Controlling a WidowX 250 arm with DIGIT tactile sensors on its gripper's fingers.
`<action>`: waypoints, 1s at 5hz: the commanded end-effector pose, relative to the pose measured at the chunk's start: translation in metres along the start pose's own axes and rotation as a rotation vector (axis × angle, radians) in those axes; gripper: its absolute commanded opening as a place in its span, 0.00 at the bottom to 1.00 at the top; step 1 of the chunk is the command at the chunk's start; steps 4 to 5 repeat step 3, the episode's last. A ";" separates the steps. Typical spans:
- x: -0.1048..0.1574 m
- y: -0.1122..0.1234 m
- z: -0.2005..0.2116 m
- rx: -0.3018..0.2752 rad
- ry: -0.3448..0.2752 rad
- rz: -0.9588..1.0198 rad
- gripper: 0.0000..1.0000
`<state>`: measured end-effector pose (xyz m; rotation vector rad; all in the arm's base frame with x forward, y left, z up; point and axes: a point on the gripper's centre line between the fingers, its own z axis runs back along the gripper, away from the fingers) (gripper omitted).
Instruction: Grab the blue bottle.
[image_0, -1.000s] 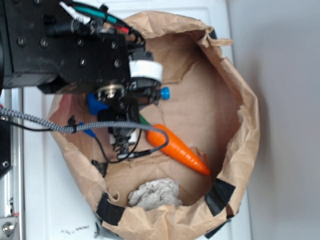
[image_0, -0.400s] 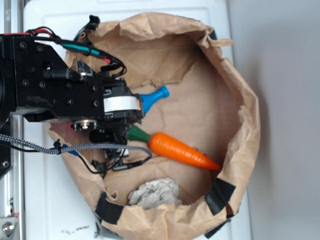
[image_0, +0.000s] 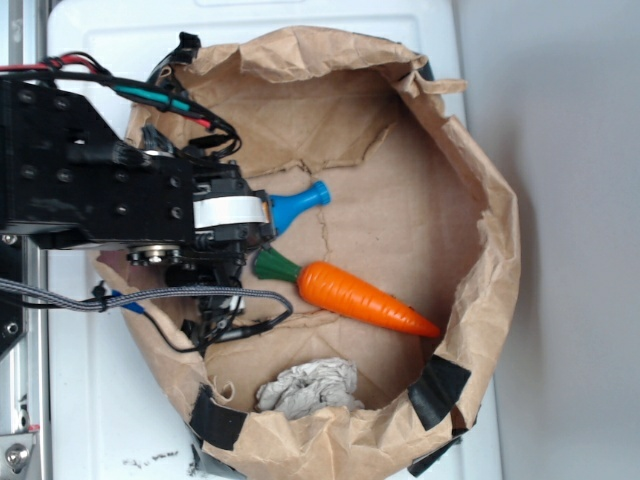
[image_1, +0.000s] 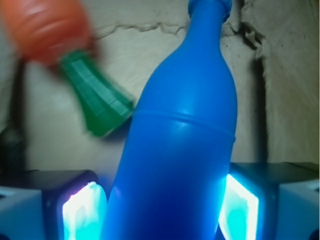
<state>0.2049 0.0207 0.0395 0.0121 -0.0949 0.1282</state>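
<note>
Blue bottle (image_0: 300, 203) body hidden under pincer (image_0: 262, 222); carrot (image_1: 47, 27) blurred.

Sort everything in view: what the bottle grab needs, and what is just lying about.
Needed: blue bottle, gripper with a finger on each side of its body.
Lying about: orange carrot, crumpled grey wad; both, with the bottle, sit in the brown paper bag.

From where I stand nothing can be read: the blue bottle (image_1: 175, 140), the carrot (image_0: 355, 297) and the paper bag (image_0: 480, 200) carry no lettering, and the dark marks at the white surface (image_0: 100, 430) edge are too small to make out.
</note>
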 end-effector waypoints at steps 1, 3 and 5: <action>0.034 -0.001 0.090 -0.078 -0.034 0.062 0.00; 0.078 0.013 0.091 -0.097 -0.028 0.066 0.00; 0.078 0.013 0.091 -0.097 -0.028 0.066 0.00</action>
